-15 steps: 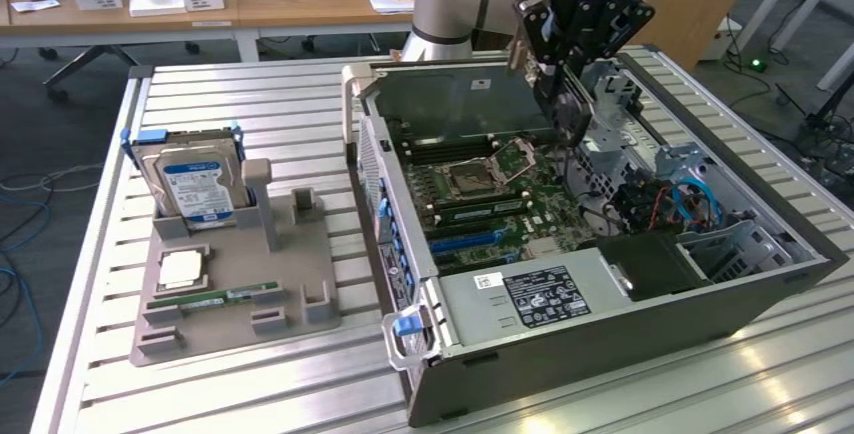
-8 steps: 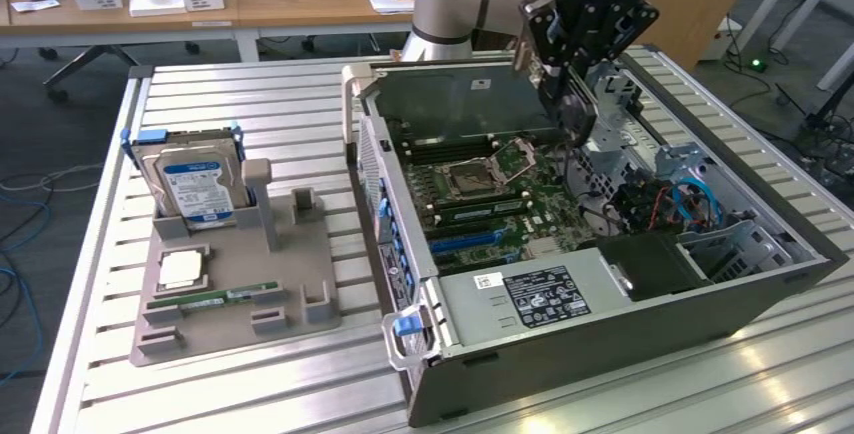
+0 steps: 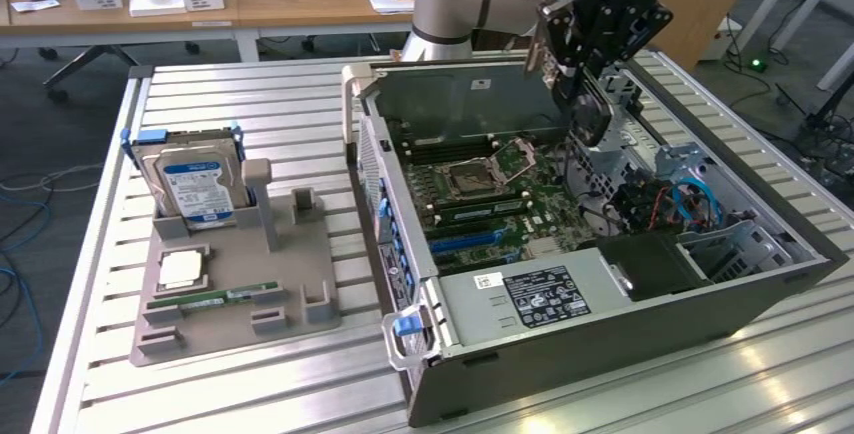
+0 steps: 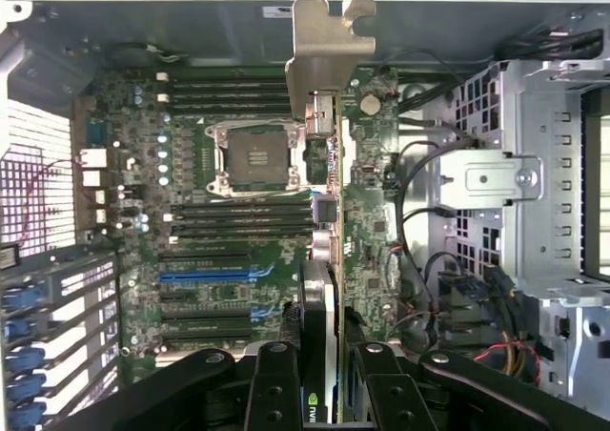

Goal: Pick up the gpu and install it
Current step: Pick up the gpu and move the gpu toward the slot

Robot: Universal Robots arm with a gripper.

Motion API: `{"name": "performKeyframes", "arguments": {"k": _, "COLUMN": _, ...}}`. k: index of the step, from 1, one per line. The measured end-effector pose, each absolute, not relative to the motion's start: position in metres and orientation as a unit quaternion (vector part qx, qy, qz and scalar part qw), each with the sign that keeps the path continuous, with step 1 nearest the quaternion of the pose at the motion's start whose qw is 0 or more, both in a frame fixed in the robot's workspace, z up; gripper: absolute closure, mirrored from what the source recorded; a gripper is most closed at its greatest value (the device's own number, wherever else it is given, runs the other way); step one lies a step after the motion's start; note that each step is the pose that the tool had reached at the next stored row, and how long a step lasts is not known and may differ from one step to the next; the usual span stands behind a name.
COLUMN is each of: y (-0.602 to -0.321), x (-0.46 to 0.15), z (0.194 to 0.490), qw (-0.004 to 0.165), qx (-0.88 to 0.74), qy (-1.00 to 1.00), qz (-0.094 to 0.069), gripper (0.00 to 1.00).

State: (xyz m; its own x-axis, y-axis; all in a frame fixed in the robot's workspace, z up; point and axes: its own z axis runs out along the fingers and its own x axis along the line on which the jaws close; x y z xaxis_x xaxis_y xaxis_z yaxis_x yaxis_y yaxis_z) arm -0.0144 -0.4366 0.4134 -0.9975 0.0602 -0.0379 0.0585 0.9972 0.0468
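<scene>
Evidently the carrying step is in hand: the pick-up looks done and the install is not.

In the exterior view, the gripper [image 3: 583, 79] hangs in the upper right of the frame over the open computer case [image 3: 641, 339]. It pinches the gpu [image 3: 591, 126] by its long edge, so the dark card hangs down towards the case interior. The card's lower edge is near the motherboard [image 3: 487, 189] and the metal drive cage [image 3: 667, 169]; whether it touches either cannot be told. At the exterior view's left, well apart from the case, a grey tray [image 3: 300, 284] on the slatted table [image 3: 240, 94] holds an upright hard drive [image 3: 194, 189], a processor [image 3: 180, 269] and a memory stick [image 3: 214, 296].

In the wrist view, the fingers [image 4: 274, 393] press against both faces of the card, which is seen edge-on. Its black shroud lies between the fingers, its green edge runs away from the camera, and its silver bracket [image 4: 326, 54] is at the far end. Beyond it lie the board's processor socket [image 4: 255, 154] and the expansion slots [image 4: 210, 277], one of them blue. The card crosses the line of those slots rather than lying along one, and no part of it sits in a slot.

As a judgement, seating calls for the connector edge to be brought parallel to a free slot. The bracket must face the case's rear openings, and the press must be straight and even, clear of the cables [image 4: 416, 216].
</scene>
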Motion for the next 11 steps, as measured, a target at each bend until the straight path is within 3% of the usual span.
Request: {"name": "performKeyframes", "arguments": {"k": 11, "y": -0.435, "x": 0.018, "z": 0.409, "qw": 0.018, "qx": 0.030, "qy": 0.999, "qz": 0.023, "gripper": 0.73}}
